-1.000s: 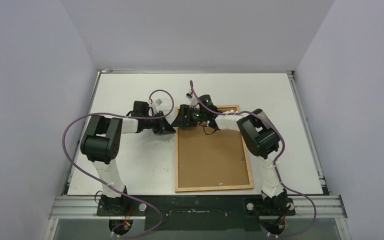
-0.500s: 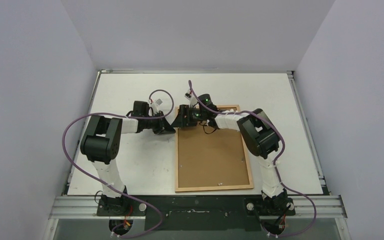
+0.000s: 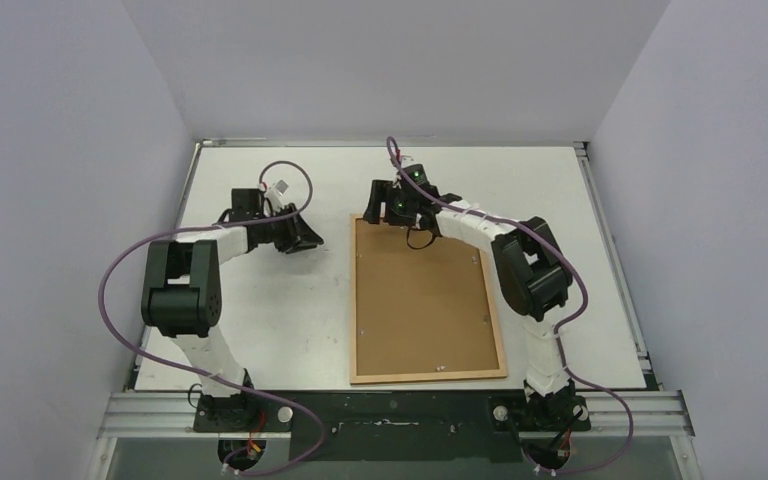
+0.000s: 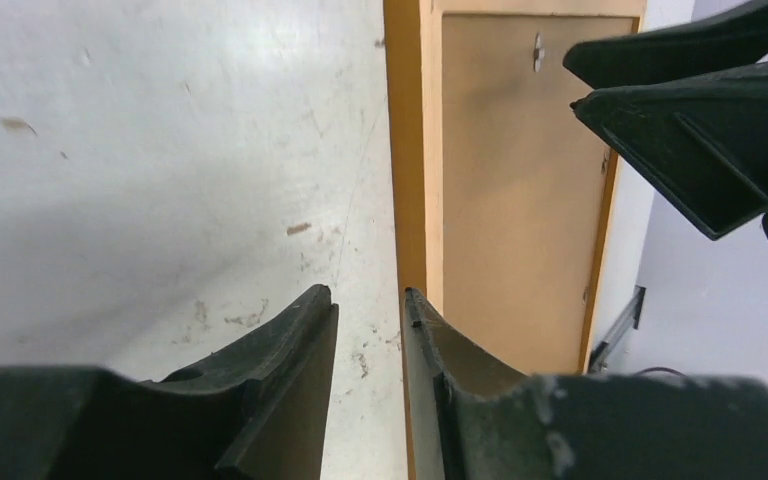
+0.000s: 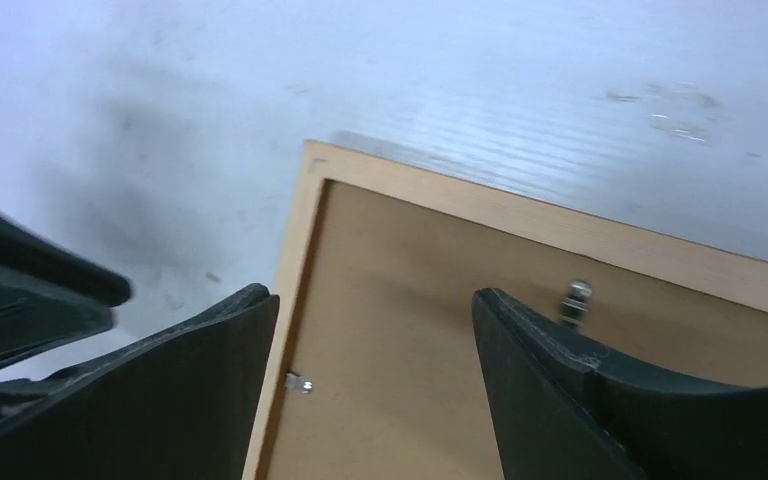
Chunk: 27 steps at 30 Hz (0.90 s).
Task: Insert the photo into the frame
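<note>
**Risk at the frame's far-left corner.** The right jaws hang spread wide and empty above that corner of the frame [image 3: 354, 300]. A low descent there could well catch the wooden rim or a small metal tab [image 5: 300, 383] and skid the whole piece. There is little room for that, since the frame's short side lies along the near edge of the tabletop [image 3: 270, 320], right of centre. It rests flat, with the brown backing sheet [image 3: 425, 300] facing up. The left jaws, parted by a narrow gap and pinching nothing, sit near the frame's left border toward its far end, clear of the wood. The photo is nowhere in view, and whether it lies beneath the backing cannot be told. If the tabs are loose, lifting the frame might spill both.
</note>
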Available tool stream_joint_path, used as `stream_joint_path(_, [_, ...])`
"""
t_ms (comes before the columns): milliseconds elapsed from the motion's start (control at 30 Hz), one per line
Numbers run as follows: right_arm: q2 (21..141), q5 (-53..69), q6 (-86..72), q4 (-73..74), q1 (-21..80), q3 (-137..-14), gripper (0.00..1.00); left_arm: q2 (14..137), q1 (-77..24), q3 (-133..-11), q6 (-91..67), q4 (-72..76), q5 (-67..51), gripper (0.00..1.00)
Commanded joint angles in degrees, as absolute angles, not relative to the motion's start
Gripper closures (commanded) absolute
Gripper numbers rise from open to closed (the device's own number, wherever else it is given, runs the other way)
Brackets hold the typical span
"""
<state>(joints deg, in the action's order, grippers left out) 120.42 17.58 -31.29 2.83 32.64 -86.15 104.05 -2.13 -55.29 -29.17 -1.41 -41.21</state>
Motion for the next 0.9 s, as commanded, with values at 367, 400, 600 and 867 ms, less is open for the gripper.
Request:
stream_joint_path(367, [110.6,-12.0,-35.9,24.3,29.0,-89.8,0.11,107.5,-3.5,-77.3,-2.8,-22.7,-37.6,0.52])
stream_joint_path(400, [108.4,-12.1,-36.1,24.6,28.5,-87.5,0.1,109.3,-4.3,-80.4,-0.9,-23.9,-37.8,0.49])
stream_joint_path(600, [93.8,-14.3,-36.5,26.9,26.4,-71.9,0.08,121.6,-10.1,-99.7,5.0,-30.2,-37.5,0.32])
stream_joint_path(867, [84.1,-12.0,-37.1,25.6,21.9,-56.3,0.13,136.5,-15.7,-120.7,8.4,-39.4,-37.7,0.24])
